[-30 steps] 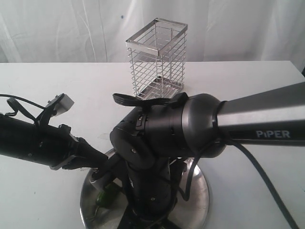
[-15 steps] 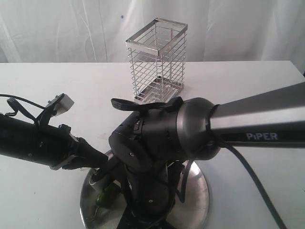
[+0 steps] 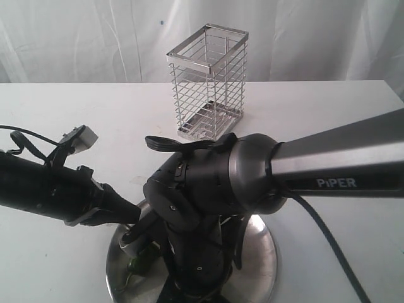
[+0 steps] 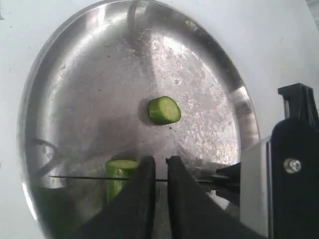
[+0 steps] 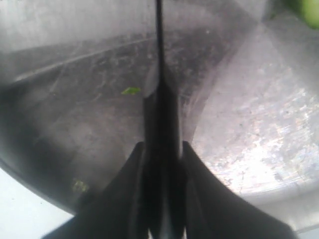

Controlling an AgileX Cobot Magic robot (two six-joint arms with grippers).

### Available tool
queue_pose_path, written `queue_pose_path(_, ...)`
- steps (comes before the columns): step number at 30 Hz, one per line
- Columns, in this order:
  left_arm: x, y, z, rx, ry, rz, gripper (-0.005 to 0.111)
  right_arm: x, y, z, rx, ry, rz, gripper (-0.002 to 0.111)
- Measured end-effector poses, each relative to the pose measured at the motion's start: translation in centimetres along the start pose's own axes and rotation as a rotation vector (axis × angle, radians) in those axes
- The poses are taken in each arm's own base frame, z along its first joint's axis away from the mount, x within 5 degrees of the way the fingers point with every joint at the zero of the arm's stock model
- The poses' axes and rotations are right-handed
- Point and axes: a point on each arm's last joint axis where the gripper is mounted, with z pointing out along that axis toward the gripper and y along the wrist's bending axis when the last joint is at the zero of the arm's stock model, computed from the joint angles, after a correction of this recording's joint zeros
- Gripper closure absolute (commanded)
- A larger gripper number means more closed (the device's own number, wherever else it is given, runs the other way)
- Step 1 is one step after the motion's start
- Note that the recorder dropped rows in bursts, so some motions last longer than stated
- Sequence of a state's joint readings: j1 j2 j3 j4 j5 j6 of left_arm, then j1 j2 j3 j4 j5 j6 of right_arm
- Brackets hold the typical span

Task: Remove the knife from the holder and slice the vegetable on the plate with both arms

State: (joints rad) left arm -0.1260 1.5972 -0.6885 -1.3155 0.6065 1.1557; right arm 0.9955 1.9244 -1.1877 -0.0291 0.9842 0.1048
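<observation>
The knife (image 5: pixel 159 55) points away over the plate (image 5: pixel 259 149), its black handle clamped in my right gripper (image 5: pixel 162 144). In the left wrist view its thin blade (image 4: pixel 79 177) lies across the vegetable (image 4: pixel 118 174), a green cucumber with a flat cut end. A cut slice (image 4: pixel 164 110) lies near the middle of the plate (image 4: pixel 65 74). My left gripper (image 4: pixel 160 160) hangs right beside the vegetable, fingers almost together with the knife blade showing in the slit. In the exterior view the right arm (image 3: pixel 221 189) hides most of the plate (image 3: pixel 262 265). The holder (image 3: pixel 208 82) stands empty behind.
The white table (image 3: pixel 334 120) runs to a white curtain (image 3: pixel 76 38) at the back. The left arm (image 3: pixel 44 189) comes in low from the left with a cable. A tiny green scrap (image 5: pixel 131 90) lies on the plate.
The right arm has shifted slightly left and lower over the plate. The left arm has barely moved. Both grippers stay as they were.
</observation>
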Motion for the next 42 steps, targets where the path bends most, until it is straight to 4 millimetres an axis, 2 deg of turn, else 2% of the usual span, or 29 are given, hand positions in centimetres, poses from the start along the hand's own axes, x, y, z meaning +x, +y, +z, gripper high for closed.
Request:
queue_pose_path(6, 0.1, 0.5, 0.0, -0.051, 0.014, -0.001, 0.091, 0.0, 0.0, 0.0, 0.000, 0.000, 0.000, 0.108)
queue_pose_path(26, 0.2, 1.3, 1.1, -0.016, -0.006, -0.036, 0.091, 0.0, 0.0, 0.0, 0.000, 0.000, 0.000, 0.108)
queue_pose_path(37, 1.7, 4.4, 4.1, -0.039, 0.052, -0.146, 0.091, 0.3, 0.0, 0.0, 0.001, 0.027, 0.005, 0.108)
queue_pose_path(42, 1.7, 4.6, 4.4, -0.023, 0.033, -0.150, 0.091, 0.4, 0.0, 0.0, 0.003, 0.045, 0.009, 0.108)
